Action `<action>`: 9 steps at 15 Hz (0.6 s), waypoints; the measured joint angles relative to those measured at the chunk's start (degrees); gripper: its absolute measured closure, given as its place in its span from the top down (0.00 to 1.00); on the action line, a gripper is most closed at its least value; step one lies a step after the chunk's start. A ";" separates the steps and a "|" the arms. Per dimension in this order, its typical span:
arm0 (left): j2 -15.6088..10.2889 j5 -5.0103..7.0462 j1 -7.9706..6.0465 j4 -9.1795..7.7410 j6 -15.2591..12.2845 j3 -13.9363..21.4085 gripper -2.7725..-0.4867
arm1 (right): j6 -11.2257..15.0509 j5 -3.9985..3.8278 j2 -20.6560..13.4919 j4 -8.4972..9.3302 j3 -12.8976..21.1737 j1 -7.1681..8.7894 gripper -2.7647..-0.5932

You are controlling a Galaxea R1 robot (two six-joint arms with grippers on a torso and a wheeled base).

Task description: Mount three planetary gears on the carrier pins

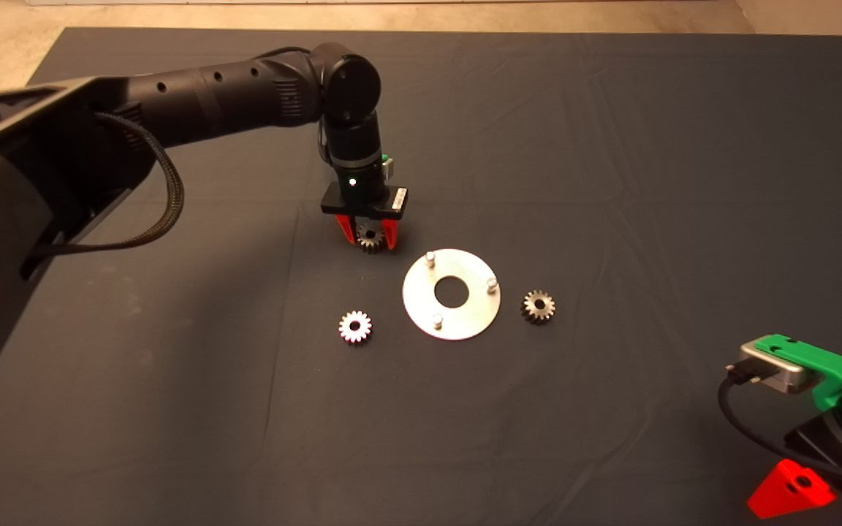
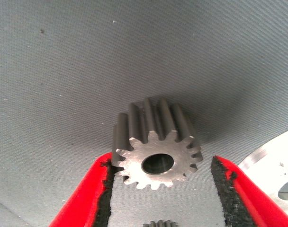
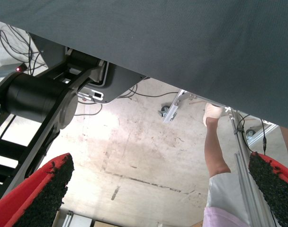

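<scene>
The left hand [image 1: 370, 235] hangs over the tabletop [image 1: 611, 146], pointing down from an arm that reaches in from the left. Its two red fingers [image 2: 85, 198] stand apart, one on each side of a planetary gear [image 1: 370, 239]. In the left wrist view one black pad lies against the teeth of this gear [image 2: 156, 158]; the other pad holds it from the opposite side. The hand is therefore partly open and clamps the gear. Whether the gear rests on the mat cannot be told.

The gear sits just beside the upper-left rim of the carrier disc [image 1: 465, 321], apart from it. The disc lies flat near the middle of the mat. Three carrier pins stand on it in a triangle around the large centre hole: one at upper left [image 1: 430, 257], one at right [image 1: 492, 282], one at the bottom [image 1: 436, 319]. All three pins are bare.

A second planetary gear [image 1: 355, 326] lies flat on the mat to the left of the disc. A third gear [image 1: 538, 306] lies just to the right of the disc.

The right hand [image 1: 794, 489] is parked at the lower right edge of the head view. Its fingers [image 3: 40, 189] are spread wide and hold nothing. Its wrist view shows the floor beyond the mat and a person's leg [image 3: 215, 151].
</scene>
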 joint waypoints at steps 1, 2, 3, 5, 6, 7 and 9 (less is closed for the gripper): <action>-0.12 -0.02 0.00 0.02 0.00 -0.05 0.34 | 0.00 0.01 0.00 0.00 -0.02 0.00 0.99; -0.26 -0.09 0.00 0.02 0.00 -0.05 0.33 | -0.02 0.00 0.00 0.00 0.00 0.00 0.99; -0.26 -0.24 0.00 0.02 0.00 -0.11 0.32 | 0.00 0.00 0.00 0.00 0.00 0.00 0.99; -0.25 -0.24 0.00 0.05 0.02 -0.16 0.26 | 0.00 0.01 0.00 0.00 -0.02 0.00 0.99; -0.26 -0.25 0.00 0.02 0.02 -0.16 0.26 | 0.00 0.00 0.00 0.00 0.00 0.00 0.99; -0.26 -0.27 0.00 0.02 0.02 -0.16 0.26 | 0.00 0.00 0.00 0.00 0.00 0.00 0.99; -0.26 -0.24 0.02 0.02 0.02 -0.18 0.26 | 0.00 0.00 0.00 0.00 0.00 0.00 0.99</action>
